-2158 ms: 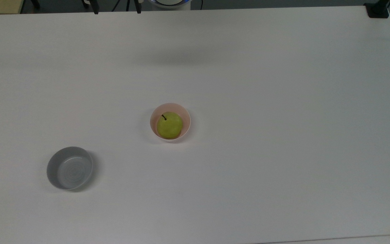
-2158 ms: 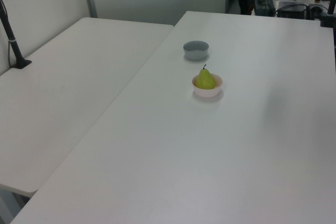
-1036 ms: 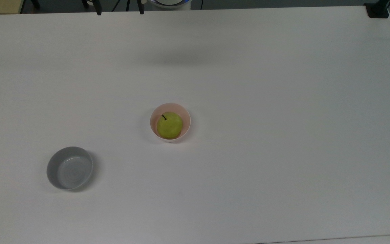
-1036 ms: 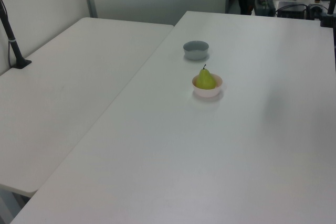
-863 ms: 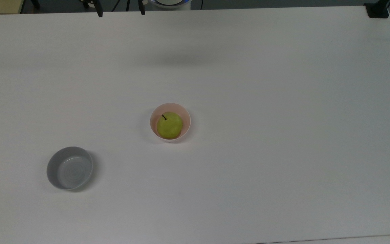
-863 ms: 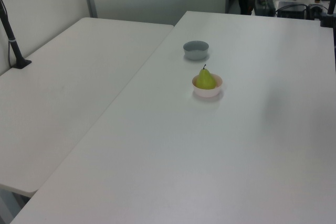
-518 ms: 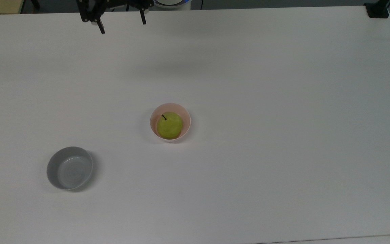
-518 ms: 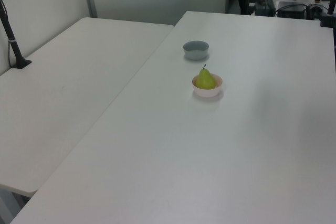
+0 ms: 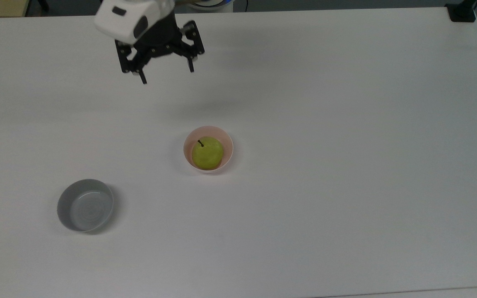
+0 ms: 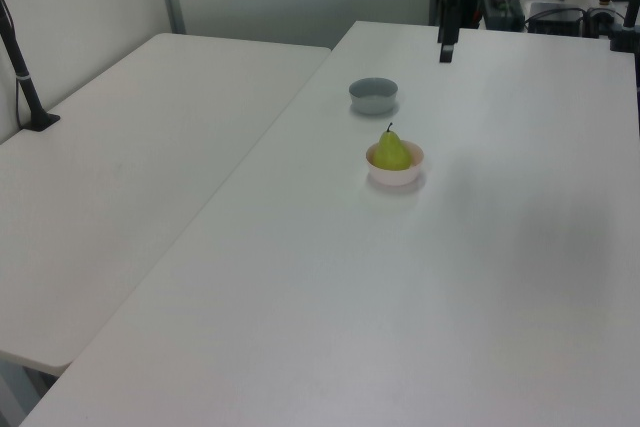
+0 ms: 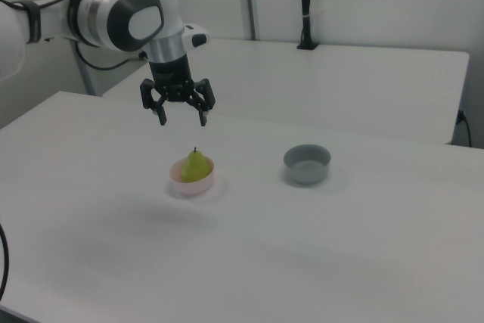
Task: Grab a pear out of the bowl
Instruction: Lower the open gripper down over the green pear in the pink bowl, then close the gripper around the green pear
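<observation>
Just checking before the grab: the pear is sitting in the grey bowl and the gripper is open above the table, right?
Not quite. The pear sits in the pink bowl, as the top view shows; the grey bowl holds nothing. The gripper is open above the table.

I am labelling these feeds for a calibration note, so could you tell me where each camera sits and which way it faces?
Top view: overhead, looking down on the table; the gripper enters from the upper edge.
Left view: raised, off one table end, looking along it; a gripper finger hangs at the far end.
Right view: raised, from the opposite side; arm and open gripper hang above the table.
All three share the pear in the pink bowl and the grey bowl.
</observation>
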`<state>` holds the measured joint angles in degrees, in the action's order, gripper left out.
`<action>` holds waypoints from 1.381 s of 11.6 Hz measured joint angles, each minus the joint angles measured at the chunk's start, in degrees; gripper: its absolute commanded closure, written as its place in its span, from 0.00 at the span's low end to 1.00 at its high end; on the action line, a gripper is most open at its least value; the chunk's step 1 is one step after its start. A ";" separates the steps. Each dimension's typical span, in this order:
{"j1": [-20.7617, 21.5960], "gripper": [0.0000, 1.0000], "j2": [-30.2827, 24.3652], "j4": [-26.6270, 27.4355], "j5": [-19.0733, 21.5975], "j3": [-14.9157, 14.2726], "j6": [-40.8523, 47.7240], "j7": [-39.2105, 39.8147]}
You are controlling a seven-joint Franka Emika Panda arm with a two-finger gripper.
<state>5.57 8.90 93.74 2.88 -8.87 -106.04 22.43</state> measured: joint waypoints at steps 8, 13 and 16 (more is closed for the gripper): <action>4.48 0.00 11.81 1.67 0.00 0.09 -15.15 -5.93; 5.51 0.09 16.02 1.68 0.01 0.10 -19.89 -6.19; 5.97 1.00 17.50 1.66 0.01 0.10 -21.39 -6.41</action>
<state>11.54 26.39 95.40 2.89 -8.77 -127.43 16.02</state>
